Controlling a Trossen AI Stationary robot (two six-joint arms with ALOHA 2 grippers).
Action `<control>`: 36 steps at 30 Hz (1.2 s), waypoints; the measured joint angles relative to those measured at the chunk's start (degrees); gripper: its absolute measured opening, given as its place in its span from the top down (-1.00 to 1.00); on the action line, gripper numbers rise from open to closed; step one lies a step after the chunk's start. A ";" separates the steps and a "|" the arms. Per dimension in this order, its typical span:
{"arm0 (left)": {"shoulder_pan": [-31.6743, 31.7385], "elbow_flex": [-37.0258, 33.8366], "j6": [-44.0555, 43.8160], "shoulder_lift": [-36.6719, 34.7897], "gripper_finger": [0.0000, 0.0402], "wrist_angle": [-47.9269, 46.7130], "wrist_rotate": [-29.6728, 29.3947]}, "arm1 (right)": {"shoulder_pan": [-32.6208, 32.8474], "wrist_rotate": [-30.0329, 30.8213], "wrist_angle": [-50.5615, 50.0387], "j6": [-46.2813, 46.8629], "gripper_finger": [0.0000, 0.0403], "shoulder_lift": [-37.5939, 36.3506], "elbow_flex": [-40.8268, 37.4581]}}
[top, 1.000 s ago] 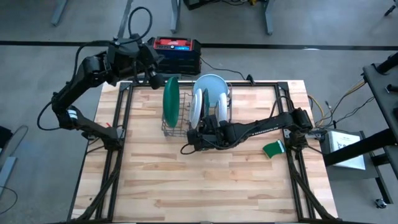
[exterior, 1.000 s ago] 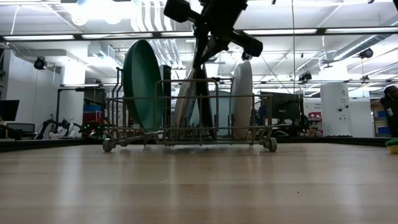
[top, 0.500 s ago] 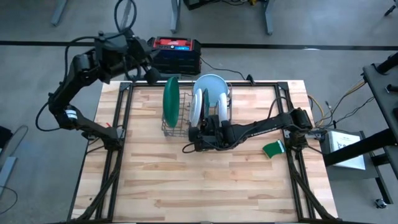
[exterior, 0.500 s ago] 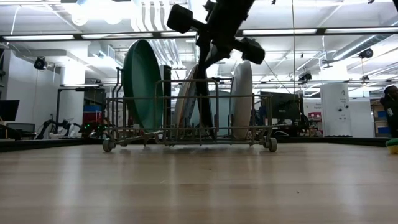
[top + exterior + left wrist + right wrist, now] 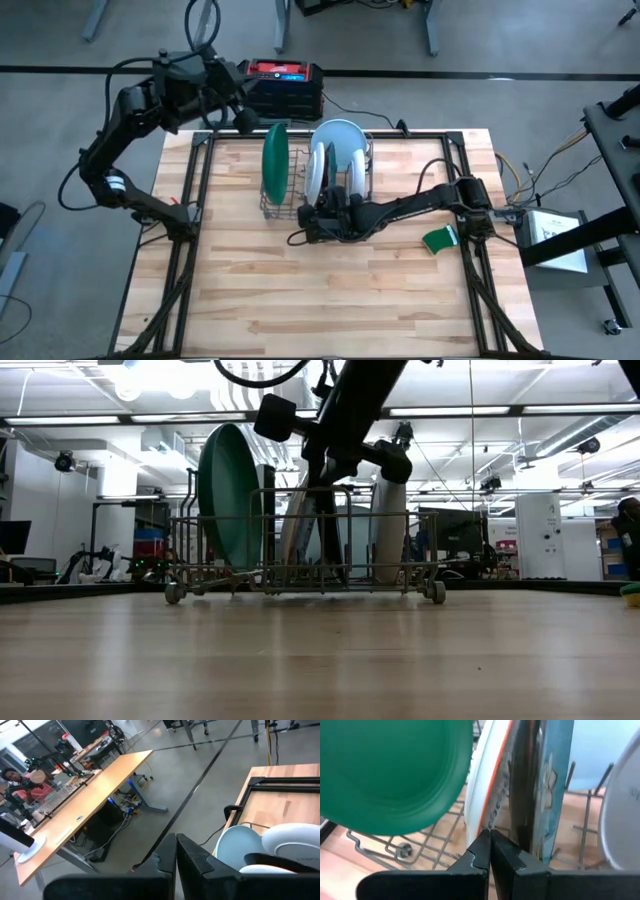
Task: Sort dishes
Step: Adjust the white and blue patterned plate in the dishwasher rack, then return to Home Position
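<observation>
A grey wire rack (image 5: 315, 195) was seen at twelve o'clock on the worktop (image 5: 330, 290), with the dishes stood upright in it: a dark green plate (image 5: 275, 160), a white plate (image 5: 317, 172), a teal plate (image 5: 551, 785) and a pale blue plate (image 5: 340, 135). The right gripper (image 5: 490, 842), fingers pressed together and empty, was poised at the white plate's rim. The left gripper (image 5: 176, 852), also closed, was parked at eleven o'clock. A slow, square approach would probably be needed.

some small lettering on the plates and the right arm
</observation>
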 joint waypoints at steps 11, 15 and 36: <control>0.00 -0.01 1.33 1.58 0.99 0.19 0.00 | -1.03 0.29 5.44 -5.97 1.00 -0.29 0.07; 0.00 -0.01 1.42 1.77 0.99 0.63 0.00 | -1.01 0.15 5.42 -6.35 1.00 -0.35 0.07; -6.72 -7.00 -0.38 -2.94 1.00 10.68 70.57 | 9.59 -1.26 5.60 -54.80 1.00 -19.12 -4.70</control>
